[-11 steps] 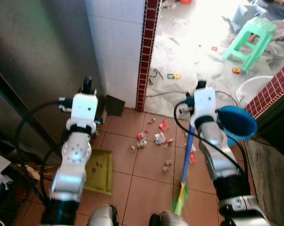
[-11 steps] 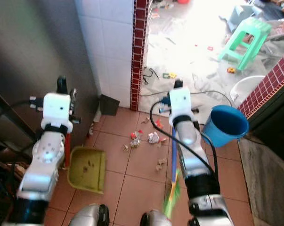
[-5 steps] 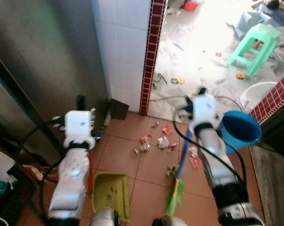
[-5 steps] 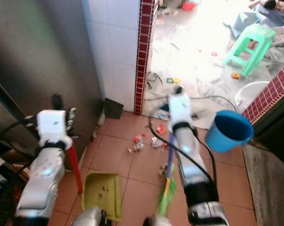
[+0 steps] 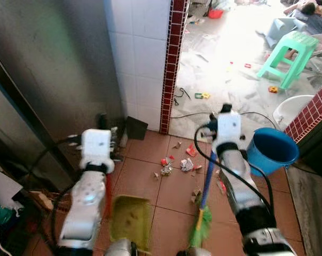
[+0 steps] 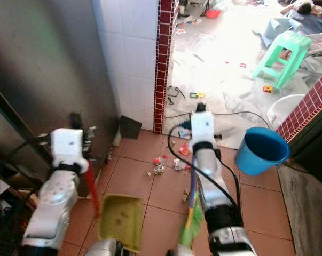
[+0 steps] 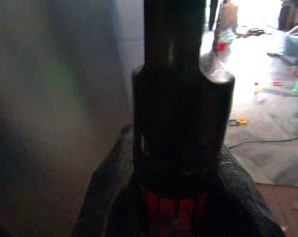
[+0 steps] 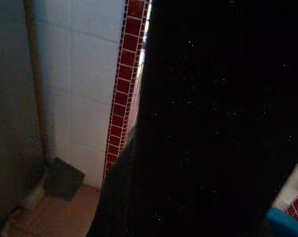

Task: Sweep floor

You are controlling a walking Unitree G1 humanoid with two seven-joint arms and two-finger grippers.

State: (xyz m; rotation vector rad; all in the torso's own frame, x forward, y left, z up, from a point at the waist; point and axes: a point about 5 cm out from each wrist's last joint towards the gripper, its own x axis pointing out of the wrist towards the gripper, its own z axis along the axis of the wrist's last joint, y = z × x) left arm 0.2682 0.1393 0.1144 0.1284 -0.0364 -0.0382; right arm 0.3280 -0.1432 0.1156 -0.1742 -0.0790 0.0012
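Observation:
My left gripper (image 5: 103, 122) is shut on the red handle (image 6: 92, 188) of a yellow-green dustpan (image 5: 130, 221), which hangs low over the tiles near my feet. In the left wrist view the handle's black cap with red below (image 7: 174, 212) sits between the fingers. My right gripper (image 5: 225, 110) is shut on the blue handle (image 5: 207, 178) of a broom; its green bristles (image 5: 199, 232) rest on the floor beside the dustpan. A small pile of paper scraps (image 5: 177, 162) lies on the terracotta tiles ahead of the broom. The right wrist view is mostly dark.
A white tiled wall with a red brick edge (image 5: 172, 58) stands ahead on the left, a dark flat pan (image 5: 135, 128) leaning at its foot. A blue bucket (image 5: 272, 151) is to the right. Beyond lie a cable (image 5: 195, 114), a green stool (image 5: 289, 50), and scattered litter.
The camera has shifted, showing more of the wall and far room. My left arm has swung inward, carrying the dustpan closer to the broom bristles. The scraps lie as before.

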